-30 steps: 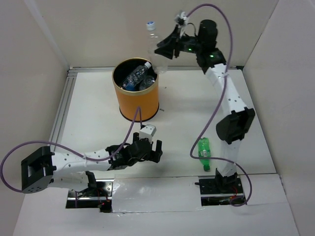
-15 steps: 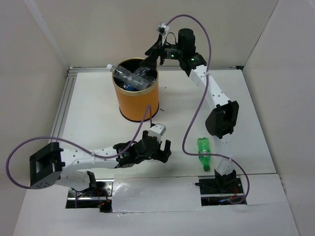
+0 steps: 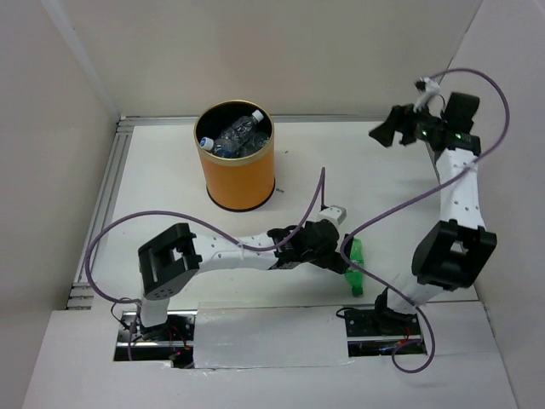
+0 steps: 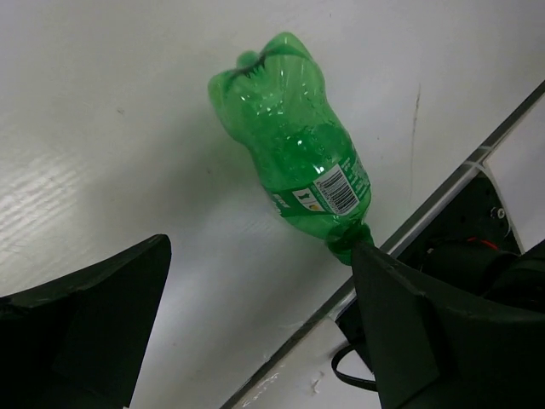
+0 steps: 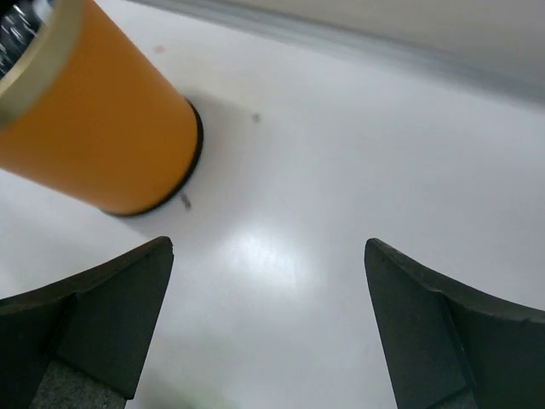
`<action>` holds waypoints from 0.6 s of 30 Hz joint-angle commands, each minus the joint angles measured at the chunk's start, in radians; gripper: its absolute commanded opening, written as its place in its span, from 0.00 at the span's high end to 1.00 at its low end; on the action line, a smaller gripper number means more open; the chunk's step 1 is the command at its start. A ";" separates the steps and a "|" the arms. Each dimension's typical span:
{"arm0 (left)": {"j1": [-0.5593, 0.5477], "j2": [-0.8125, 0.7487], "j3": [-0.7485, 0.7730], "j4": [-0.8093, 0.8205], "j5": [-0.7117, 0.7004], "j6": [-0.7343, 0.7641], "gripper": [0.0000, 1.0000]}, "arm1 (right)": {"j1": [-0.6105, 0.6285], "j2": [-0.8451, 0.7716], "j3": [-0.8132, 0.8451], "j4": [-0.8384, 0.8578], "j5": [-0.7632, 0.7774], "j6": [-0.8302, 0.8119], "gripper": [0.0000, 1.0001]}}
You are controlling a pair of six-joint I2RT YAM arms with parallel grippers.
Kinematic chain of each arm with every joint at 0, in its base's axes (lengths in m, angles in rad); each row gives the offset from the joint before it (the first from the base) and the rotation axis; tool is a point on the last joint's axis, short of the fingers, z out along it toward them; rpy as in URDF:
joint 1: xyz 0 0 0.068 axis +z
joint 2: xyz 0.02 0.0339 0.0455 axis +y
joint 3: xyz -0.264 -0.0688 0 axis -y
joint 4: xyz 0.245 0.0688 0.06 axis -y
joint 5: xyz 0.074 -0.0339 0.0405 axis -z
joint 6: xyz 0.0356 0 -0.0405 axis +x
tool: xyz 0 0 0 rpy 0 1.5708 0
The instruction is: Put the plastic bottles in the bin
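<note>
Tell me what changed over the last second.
The right tool let its clear bottle go into the bin and swung away right, open and empty. The left tool reached right to the green bottle, open, not yet gripping. Bin and green bottle stayed put.

No word, brand or number can be read anywhere. In the left wrist view, a green bottle lies on its side with a green label band around it. On that band is a white barcode patch, its digits too small to read, and beside it a few white marks too blurred to make out. In the top view, the bottles inside the orange bin show nothing legible.
</note>
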 commanded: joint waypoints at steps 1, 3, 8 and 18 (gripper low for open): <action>-0.005 0.041 0.075 -0.020 0.085 -0.076 0.01 | -0.092 -0.149 -0.176 -0.118 -0.071 -0.118 0.00; -0.005 0.095 0.139 -0.023 0.085 -0.105 0.01 | -0.179 -0.230 -0.291 -0.139 -0.100 -0.129 0.00; -0.005 0.236 0.270 -0.034 0.122 -0.151 0.01 | -0.308 -0.349 -0.428 -0.199 -0.206 -0.200 0.00; -0.014 0.399 0.367 -0.149 0.023 -0.187 0.73 | -0.428 -0.392 -0.469 -0.303 -0.308 -0.264 0.00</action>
